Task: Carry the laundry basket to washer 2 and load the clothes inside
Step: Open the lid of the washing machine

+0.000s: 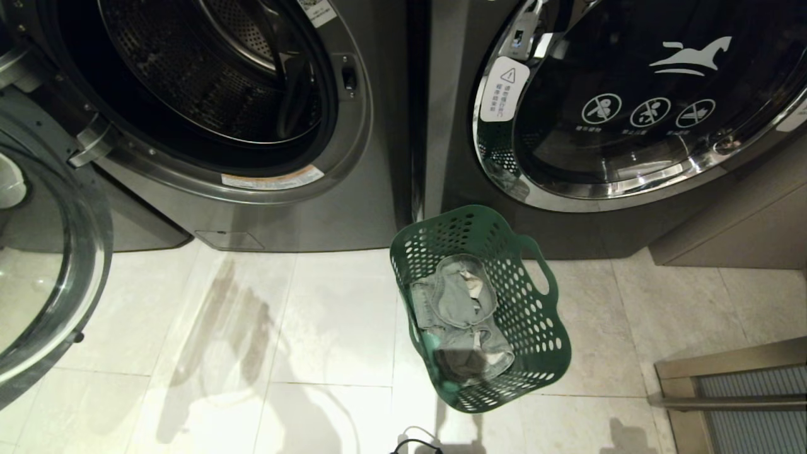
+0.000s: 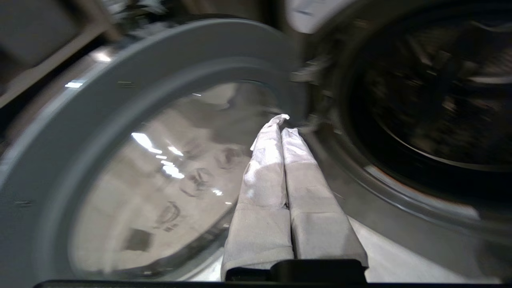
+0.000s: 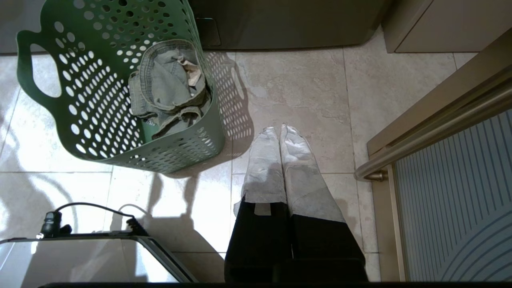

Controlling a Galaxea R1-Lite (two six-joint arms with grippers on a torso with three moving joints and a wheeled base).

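Note:
A green perforated laundry basket (image 1: 537, 328) stands on the tiled floor in front of the gap between two front-loading washers. Grey denim clothes (image 1: 455, 301) lie crumpled inside it. The left washer's drum (image 1: 208, 75) is open, its round glass door (image 1: 63, 265) swung out to the left. The right washer's door (image 1: 630, 107) is closed. Which one is washer 2 I cannot tell. My left gripper (image 2: 282, 125) is shut and empty, held between the open door glass (image 2: 160, 168) and the drum mouth (image 2: 432, 96). My right gripper (image 3: 280, 130) hangs shut over the floor beside the basket (image 3: 100, 120) and clothes (image 3: 168, 84).
A cabinet with a metal bar handle (image 1: 725, 398) juts out at the right, close to the right gripper (image 3: 432, 136). A black cable (image 1: 413, 444) and the robot's base (image 3: 80, 256) lie near the basket. Neither arm shows in the head view.

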